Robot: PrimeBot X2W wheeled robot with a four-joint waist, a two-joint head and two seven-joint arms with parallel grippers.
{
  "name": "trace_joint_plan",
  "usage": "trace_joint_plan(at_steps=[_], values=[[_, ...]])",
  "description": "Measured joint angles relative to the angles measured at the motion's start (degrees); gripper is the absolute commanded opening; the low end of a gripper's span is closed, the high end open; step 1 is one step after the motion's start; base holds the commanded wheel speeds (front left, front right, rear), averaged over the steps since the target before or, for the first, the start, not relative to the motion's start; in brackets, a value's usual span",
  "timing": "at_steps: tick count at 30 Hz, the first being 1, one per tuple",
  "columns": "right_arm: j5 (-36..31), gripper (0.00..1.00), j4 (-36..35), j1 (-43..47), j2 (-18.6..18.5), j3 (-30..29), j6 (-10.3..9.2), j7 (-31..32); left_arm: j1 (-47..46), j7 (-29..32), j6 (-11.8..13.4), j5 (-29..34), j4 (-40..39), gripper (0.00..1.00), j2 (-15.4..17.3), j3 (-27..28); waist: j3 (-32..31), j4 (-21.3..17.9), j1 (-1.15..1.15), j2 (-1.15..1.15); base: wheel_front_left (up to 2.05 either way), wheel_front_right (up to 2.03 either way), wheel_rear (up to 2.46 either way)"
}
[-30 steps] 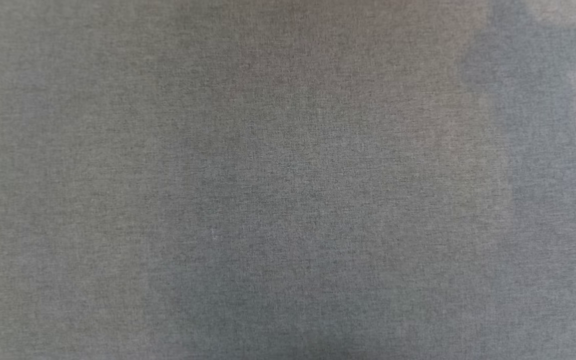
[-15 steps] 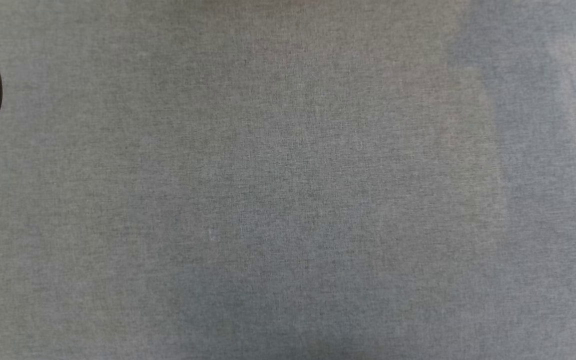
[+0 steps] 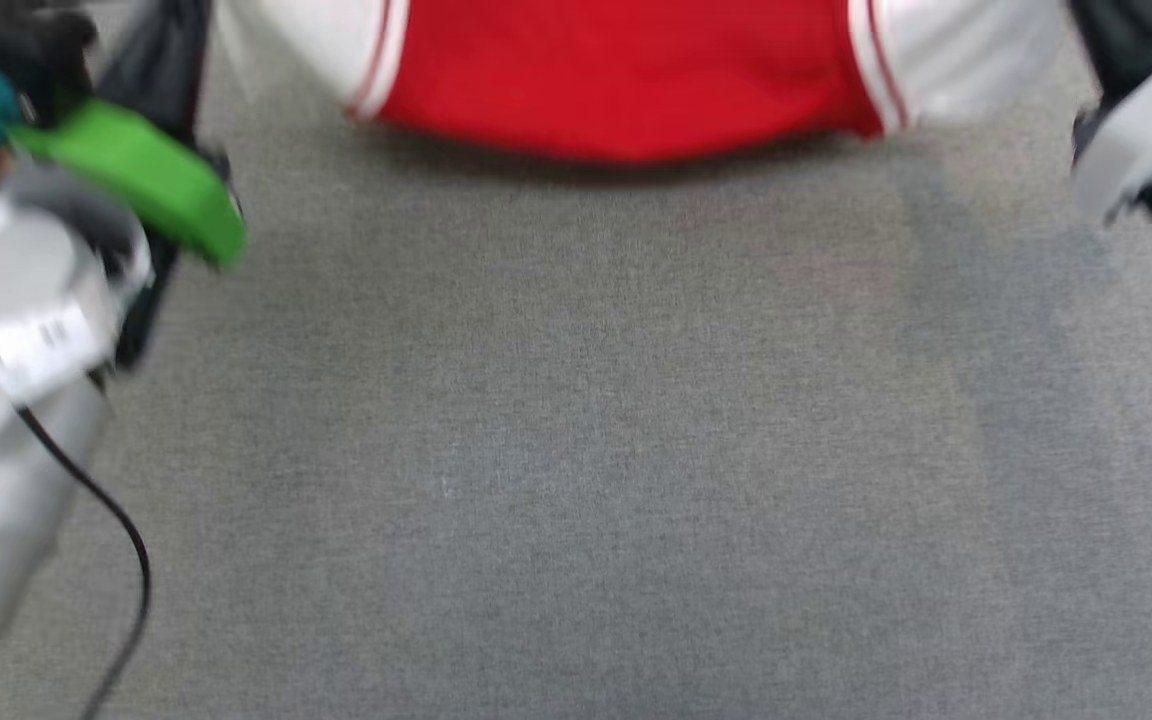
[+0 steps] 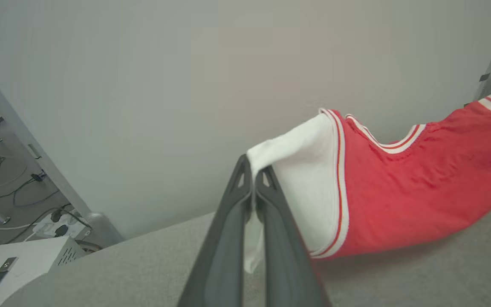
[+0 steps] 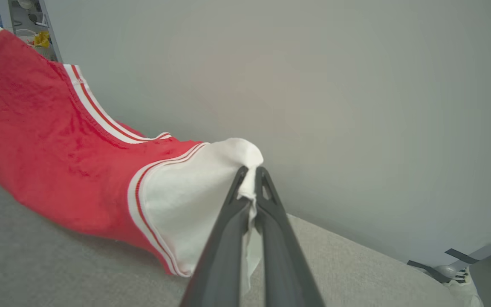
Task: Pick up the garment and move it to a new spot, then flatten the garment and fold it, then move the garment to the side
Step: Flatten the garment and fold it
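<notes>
Left gripper (image 4: 254, 172) is clamped tight on one white sleeve of the garment (image 4: 420, 187), right gripper (image 5: 250, 170) on the other. The red body hangs stretched between them over the far side of the grey cloth surface (image 3: 576, 450), hem close above it. Nearer cloth lies wide open. A pale wall (image 5: 356, 85) stands behind, and a black cable (image 3: 141, 560) trails by the left arm.

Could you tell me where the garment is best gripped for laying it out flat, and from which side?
Grip the garment by its white sleeve ends, one per gripper, each from its own outer side. The left gripper and right gripper are shut there, and the body hangs spread between them.
</notes>
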Motion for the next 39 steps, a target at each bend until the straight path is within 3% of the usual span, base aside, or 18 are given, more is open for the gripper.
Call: trace_joint_plan(at_steps=[5,12,18,28,39], values=[[2.0,0.0,-3.7,11.5,-2.4,1.0,0.0,-0.2,15.5,0.0,3.3,-1.9,-5.3,0.0,0.2,2.6,-4.1,0.2,0.0,0.0,0.0,0.0,0.0],[3.0,0.0,-7.6,27.8,-4.4,0.6,0.0,-0.1,33.5,0.0,6.0,-3.5,-8.0,0.0,0.4,5.3,-9.3,0.4,0.0,0.0,0.0,0.0,0.0],[4.7,0.0,-9.2,39.7,-4.9,-4.3,0.0,-0.2,45.3,0.0,8.3,-3.5,-10.5,0.0,-1.5,7.2,-13.4,0.5,0.0,0.0,0.0,0.0,0.0],[5.3,0.0,-14.3,59.8,-5.4,-16.8,0.03,-0.2,57.9,0.0,10.1,-3.5,-12.9,0.0,-4.9,13.9,-18.2,1.1,0.0,0.0,0.0,0.0,0.0],[2.2,0.0,-20.5,74.9,-1.8,-26.5,0.07,6.0,66.1,0.0,10.7,-3.0,-14.3,0.0,-7.7,17.3,-18.9,1.9,0.0,0.0,0.0,0.0,0.0]])
